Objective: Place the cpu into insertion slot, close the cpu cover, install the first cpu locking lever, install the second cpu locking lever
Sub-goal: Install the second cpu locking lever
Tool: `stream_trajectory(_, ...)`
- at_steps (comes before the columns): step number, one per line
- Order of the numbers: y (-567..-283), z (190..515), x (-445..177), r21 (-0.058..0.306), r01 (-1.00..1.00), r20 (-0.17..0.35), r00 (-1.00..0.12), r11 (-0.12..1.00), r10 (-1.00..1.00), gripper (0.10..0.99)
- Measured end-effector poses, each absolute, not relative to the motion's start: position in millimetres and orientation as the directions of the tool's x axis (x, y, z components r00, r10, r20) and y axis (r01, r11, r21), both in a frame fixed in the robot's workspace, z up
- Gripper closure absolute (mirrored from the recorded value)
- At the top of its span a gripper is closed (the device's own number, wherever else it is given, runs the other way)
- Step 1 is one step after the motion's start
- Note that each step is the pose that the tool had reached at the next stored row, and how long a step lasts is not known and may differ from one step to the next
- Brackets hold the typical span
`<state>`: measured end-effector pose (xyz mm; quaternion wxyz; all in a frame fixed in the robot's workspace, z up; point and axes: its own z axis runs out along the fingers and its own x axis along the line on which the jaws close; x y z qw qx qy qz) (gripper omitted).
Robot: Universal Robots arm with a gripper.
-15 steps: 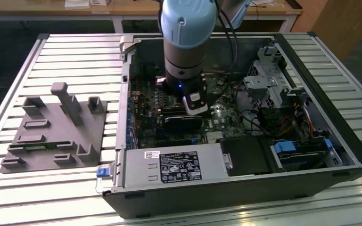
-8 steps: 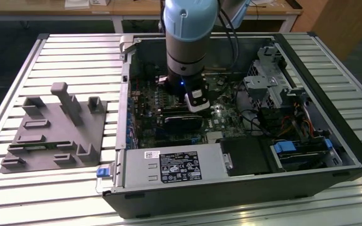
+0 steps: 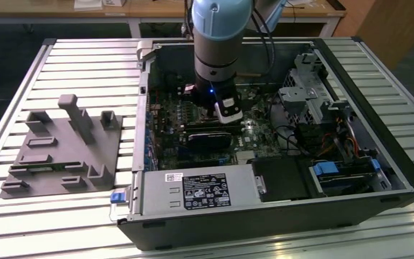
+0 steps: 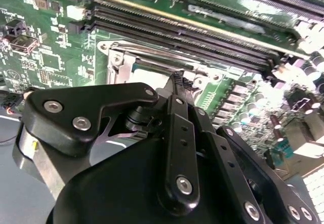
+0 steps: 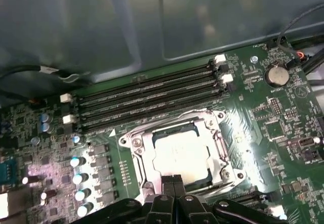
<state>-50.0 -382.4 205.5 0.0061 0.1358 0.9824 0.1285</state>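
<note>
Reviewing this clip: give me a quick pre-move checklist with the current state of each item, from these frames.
1. CPU seated in the insertion slot: ok, its pale face lies flat inside the silver rim.
2. CPU cover down over the chip: ok, the frame looks closed around it in the first wrist view.
3. Claw empty: ok, its tips meet with nothing between them.
4. Claw positioned at the socket: ok, its tips are at the socket's edge.
5. Locking levers latched: cannot tell.
6. Memory slots free of the claw: ok.
</note>
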Motion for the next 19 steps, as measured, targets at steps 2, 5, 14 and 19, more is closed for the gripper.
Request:
stream_trajectory(2, -371.7, 205.5, -45.0, 0.237, 0.267, 0.018, -0.963, 0.934, 0.27, 0.98)
stream_trajectory(5, -367.0, 205.5, -42.3, 0.227, 0.268, 0.015, -0.962, 0.936, 0.272, 0.98)
stream_trajectory(14, -361.2, 205.5, -38.2, 0.214, 0.269, 0.011, -0.962, 0.939, 0.273, 0.98)
stream_trajectory(19, -361.1, 209.9, -38.1, 0.204, 0.27, 0.008, -0.962, 0.941, 0.274, 0.98)
